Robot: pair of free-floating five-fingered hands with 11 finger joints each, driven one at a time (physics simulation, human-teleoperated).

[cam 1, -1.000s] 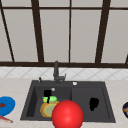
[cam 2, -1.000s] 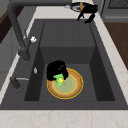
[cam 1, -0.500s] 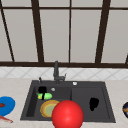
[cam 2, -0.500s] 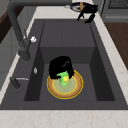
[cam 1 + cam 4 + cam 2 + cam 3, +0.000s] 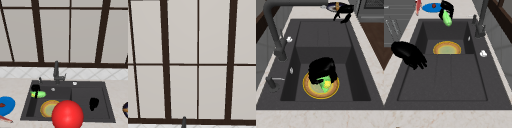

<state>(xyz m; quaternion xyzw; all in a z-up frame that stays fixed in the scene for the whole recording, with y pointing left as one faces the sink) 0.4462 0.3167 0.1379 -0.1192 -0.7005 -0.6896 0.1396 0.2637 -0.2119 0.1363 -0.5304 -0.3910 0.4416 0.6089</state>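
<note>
Since the earlier frame, left hand [image 5: 35, 88] lifts green object [image 5: 38, 94], fingers curled round it, above sink's left edge; loose grip risks dropping it.

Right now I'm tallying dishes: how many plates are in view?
3: a round yellow-rimmed plate in the sink's left basin, a round blue plate on the counter left of the sink, and a dark blue-rimmed plate on the counter right of it. Others may be hidden.

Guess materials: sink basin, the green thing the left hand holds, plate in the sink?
Sink basin: dark matte, granite-composite look, no glare. Green thing in left hand: glossy, perhaps plastic; bright sheen. Plate: yellow-rimmed, smooth, likely glazed ceramic or plastic.
</note>
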